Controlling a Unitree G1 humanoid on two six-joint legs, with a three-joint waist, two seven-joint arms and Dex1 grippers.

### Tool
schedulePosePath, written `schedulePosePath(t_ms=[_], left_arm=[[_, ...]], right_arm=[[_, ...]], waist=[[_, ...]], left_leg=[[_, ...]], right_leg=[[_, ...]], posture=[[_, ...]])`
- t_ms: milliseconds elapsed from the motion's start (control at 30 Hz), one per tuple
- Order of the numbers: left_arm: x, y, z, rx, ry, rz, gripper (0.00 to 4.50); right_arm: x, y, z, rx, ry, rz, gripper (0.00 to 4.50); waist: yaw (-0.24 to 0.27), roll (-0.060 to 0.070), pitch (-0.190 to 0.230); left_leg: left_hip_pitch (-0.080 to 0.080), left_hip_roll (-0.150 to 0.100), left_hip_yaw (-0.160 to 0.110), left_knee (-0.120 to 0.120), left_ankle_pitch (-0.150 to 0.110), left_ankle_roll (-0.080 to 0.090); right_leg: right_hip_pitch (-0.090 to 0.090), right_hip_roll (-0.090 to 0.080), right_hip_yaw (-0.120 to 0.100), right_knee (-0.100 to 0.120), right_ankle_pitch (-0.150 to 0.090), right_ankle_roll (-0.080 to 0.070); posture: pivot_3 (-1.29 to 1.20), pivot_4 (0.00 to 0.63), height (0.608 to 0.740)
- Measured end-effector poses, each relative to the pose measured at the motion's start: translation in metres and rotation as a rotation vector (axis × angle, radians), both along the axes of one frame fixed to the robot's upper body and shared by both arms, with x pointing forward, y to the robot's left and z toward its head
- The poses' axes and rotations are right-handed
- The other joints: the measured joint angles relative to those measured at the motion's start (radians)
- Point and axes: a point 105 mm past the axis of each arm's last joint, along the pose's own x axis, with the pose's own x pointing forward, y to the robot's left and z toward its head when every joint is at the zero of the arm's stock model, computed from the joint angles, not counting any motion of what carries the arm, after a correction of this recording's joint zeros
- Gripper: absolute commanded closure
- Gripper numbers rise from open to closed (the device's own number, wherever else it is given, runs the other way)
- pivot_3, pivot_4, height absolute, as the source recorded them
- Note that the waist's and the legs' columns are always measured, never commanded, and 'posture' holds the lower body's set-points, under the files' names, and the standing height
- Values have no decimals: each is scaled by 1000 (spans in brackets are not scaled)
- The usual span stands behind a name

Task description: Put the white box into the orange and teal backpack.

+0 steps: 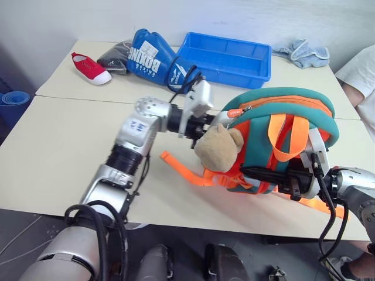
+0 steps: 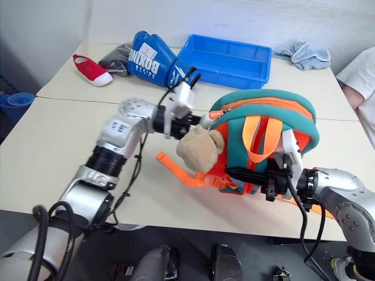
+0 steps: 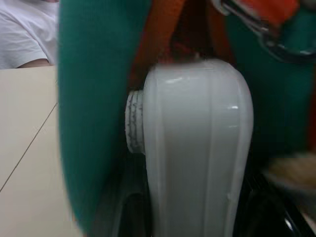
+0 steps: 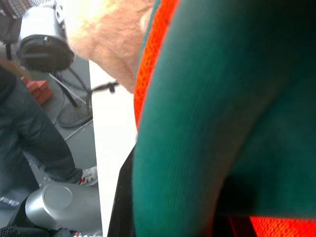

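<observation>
The orange and teal backpack [image 1: 275, 126] stands upright on the table, its tan bear head [image 1: 218, 149] hanging at the front left. My left gripper [image 1: 215, 122] reaches in from the left at the backpack's upper zip edge. It is shut on the white box [image 3: 197, 148], which is seen edge-on between its black fingers [image 3: 126, 212], its far end against the teal and orange fabric. My right gripper [image 1: 261, 174] comes in from the right, low, and is shut on the backpack's lower front by the orange straps.
At the back of the table lie a blue tray [image 1: 258, 73], a blue boxing glove [image 1: 149, 55], a red shoe [image 1: 91, 68], a dark bundle [image 1: 117, 57] and a light blue cloth [image 1: 304, 52]. A loose orange strap [image 1: 181, 170] trails on the table. A person's sleeve [image 1: 358, 73] is at the right edge.
</observation>
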Motion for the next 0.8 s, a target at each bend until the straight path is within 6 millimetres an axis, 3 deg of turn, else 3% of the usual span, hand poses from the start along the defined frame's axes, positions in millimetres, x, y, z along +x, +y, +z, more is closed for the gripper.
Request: schedulePosePath(t_ms=[133, 267, 433, 567, 667, 800], left_arm=[[-1, -4, -6, -9, 8, 0, 1934], [7, 30, 5, -75, 22, -2, 706], [20, 110, 18, -81, 38, 62, 706], [11, 146, 5, 7, 35, 94, 706], [-7, 144, -8, -20, 72, 46, 706], [-35, 127, -4, -50, 40, -25, 706]], right_arm=[[-2, 3, -1, 0, -7, -12, 4500], [-4, 4, -5, -3, -2, -32, 4500], [-4, -2, -6, 5, -6, -80, 4500], [-2, -1, -4, 35, -13, -97, 4500], [0, 0, -2, 58, -19, -107, 4500], [1, 0, -1, 55, -26, -108, 4500]], waist=[[-4, 0, 0], [-19, 0, 0], [-24, 0, 0], [-21, 0, 0], [-16, 0, 0], [-20, 0, 0]], left_leg=[[1, 1, 0, 0, 1, -1], [1, 2, -1, 0, 1, -2], [1, 1, 0, -2, 1, -2], [1, 0, -1, -1, 1, -1], [-7, 0, -7, 6, 0, 0], [-12, 0, -10, 12, 0, 0]], right_leg=[[-1, 0, 0, 1, 0, 0], [-1, 0, 0, 2, 0, -1], [-1, 0, -3, 2, -1, -1], [0, -1, -5, 4, -1, -1], [0, -3, -4, 4, -1, -1], [-3, -3, -5, 6, 0, 0]], posture=[[0, 150, 740], [0, 150, 740], [0, 150, 740], [0, 150, 740], [0, 150, 740], [0, 150, 740]])
